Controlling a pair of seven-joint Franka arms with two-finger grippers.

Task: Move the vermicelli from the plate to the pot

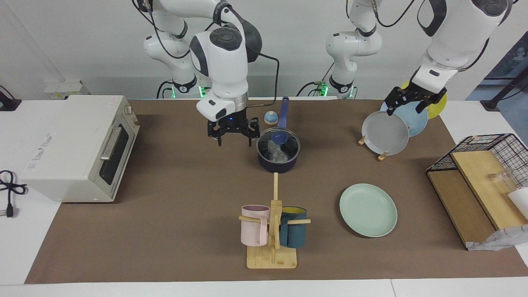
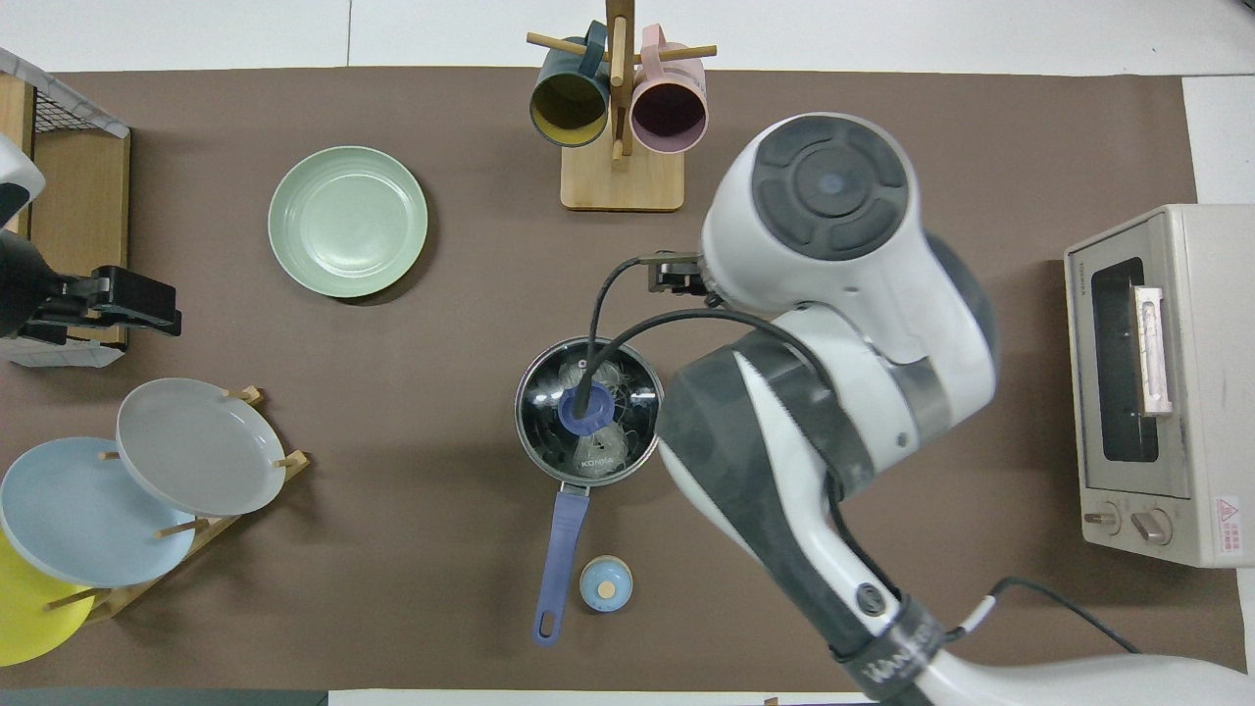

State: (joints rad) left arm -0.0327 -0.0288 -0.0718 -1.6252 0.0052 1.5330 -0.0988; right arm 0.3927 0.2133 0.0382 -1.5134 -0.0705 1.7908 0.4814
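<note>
The dark pot with its long blue handle stands mid-table, under a glass lid with a blue knob. Whitish vermicelli shows through the lid, inside the pot; it also shows in the overhead view. The mint-green plate lies bare, farther from the robots, toward the left arm's end. My right gripper hangs open and empty just beside the pot, high over the mat. My left gripper is open over the plate rack.
A toaster oven sits at the right arm's end. A wooden mug rack holds a pink and a teal mug. A rack holds grey, light blue and yellow plates. A small blue domed object lies by the pot handle. A wire basket stands at the left arm's end.
</note>
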